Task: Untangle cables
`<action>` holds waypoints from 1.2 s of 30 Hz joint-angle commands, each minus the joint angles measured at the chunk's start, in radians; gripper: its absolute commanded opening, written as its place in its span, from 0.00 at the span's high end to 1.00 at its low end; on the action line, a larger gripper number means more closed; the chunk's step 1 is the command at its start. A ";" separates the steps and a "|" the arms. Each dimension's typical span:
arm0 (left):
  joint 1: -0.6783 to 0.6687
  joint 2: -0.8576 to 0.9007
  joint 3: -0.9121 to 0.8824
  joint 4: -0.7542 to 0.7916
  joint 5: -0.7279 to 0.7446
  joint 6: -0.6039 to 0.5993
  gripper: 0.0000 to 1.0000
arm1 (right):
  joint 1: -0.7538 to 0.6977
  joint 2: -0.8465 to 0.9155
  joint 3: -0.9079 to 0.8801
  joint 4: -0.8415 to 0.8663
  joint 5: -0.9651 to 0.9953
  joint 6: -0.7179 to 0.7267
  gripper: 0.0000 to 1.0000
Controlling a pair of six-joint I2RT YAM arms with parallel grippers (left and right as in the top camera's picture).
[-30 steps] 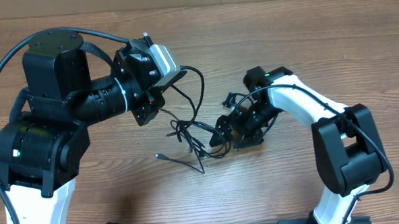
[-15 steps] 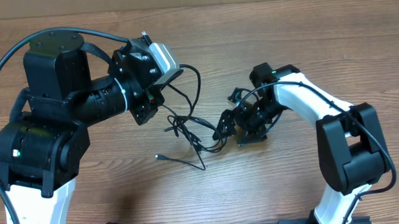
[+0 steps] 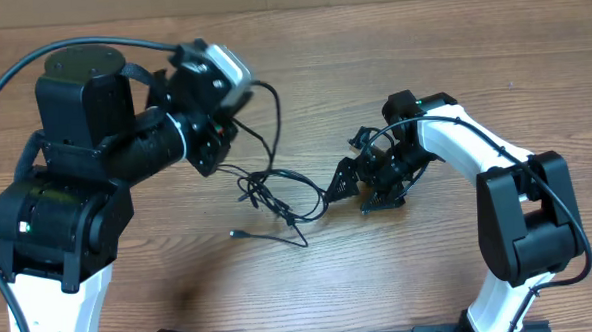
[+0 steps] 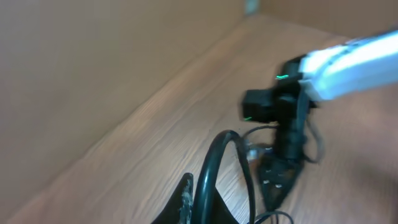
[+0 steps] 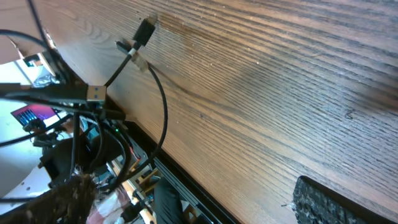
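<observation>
Separation is judged under way: the cables [image 3: 273, 194] are clamped in the left claw [image 3: 232, 119], upper left; the right claw [image 3: 339, 182] is spread, centre. Next, one strand must be gripped and drawn rightward.

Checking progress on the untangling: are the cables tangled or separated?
Tangled: the cables cross and loop over each other in one clump on the table.

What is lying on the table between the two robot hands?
A loose tangle of thin black cables lies between the left gripper and the right gripper; the overhead view shows it.
</observation>
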 commanded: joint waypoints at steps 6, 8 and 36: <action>0.006 -0.017 0.013 -0.029 -0.317 -0.412 0.96 | 0.003 -0.027 0.014 0.005 -0.130 -0.111 0.11; 0.006 -0.017 0.013 -0.034 -0.317 -0.426 0.96 | 0.003 -0.027 0.014 0.000 -0.217 -0.175 0.23; 0.006 0.079 0.013 -0.033 -0.204 -0.547 0.96 | 0.127 -0.027 0.014 0.399 -0.287 0.552 0.45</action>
